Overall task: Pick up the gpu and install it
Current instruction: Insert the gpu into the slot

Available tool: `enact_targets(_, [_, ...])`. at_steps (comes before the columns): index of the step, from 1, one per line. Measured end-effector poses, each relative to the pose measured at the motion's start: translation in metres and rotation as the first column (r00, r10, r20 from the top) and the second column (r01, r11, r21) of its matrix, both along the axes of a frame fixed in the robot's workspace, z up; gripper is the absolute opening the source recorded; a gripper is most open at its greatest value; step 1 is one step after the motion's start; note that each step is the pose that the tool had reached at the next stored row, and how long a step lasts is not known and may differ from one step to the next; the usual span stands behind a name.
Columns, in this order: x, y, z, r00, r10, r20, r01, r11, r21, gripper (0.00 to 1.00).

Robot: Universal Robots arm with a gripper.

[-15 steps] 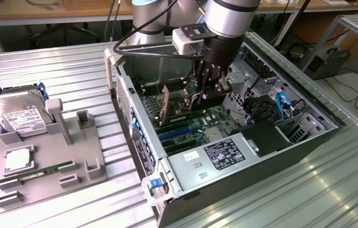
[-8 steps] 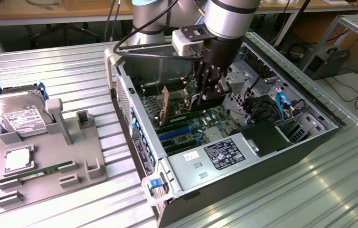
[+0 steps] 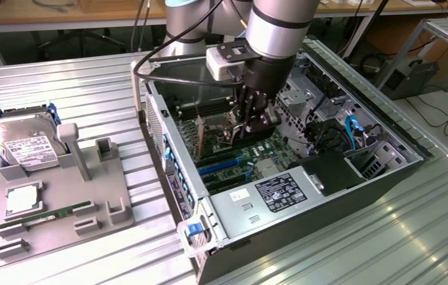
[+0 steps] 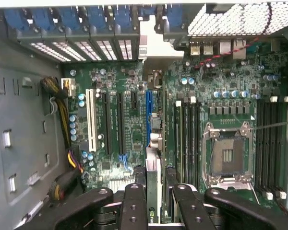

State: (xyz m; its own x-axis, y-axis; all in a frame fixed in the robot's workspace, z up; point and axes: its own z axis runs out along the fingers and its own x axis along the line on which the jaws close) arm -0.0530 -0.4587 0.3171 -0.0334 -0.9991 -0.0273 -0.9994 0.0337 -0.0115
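Exterior view: my arm [image 3: 275, 35] reaches down from above into the open case [image 3: 382, 184], which lies on its side on the ribbed metal counter [image 3: 65, 89]. My hand [image 3: 254, 127] is inside the case, low over the motherboard [image 3: 244, 157] and near its middle.

Wrist view: my hand [image 4: 155, 175] is drawn in narrow on the gpu [image 4: 153, 165]. The card is seen edge-on as a thin strip running away from the camera between the two inner fingers [image 4: 134, 206]. It stands upright, at right angles to the board, and lies in line with the long blue slot [image 4: 148, 108]. I cannot tell whether its lower edge touches that slot or hangs just above it. To one side of the gpu are several dark slots and a white slot [image 4: 91, 120]. To the other side are the memory slots and the open socket [image 4: 229, 153] with its metal frame.

Exterior view, on its left: a grey tray [image 3: 113, 208] sits on the counter, well apart from my hand. It carries a hard drive [image 3: 19, 142] standing tilted at its far end and a green memory stick [image 3: 50, 214] standing on its long edge nearer the camera.
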Motion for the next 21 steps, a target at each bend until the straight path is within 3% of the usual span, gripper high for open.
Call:
enact_targets(4, [-0.009, -0.0002, -0.0077, 1.0, 0.0, 0.0003, 0.0, 1.0, 0.0, 0.26])
enact_targets(21, [-0.01, -0.0002, -0.0203, 1.0, 0.0, 0.0005, 0.0, 1.0, -0.0007, 0.26])
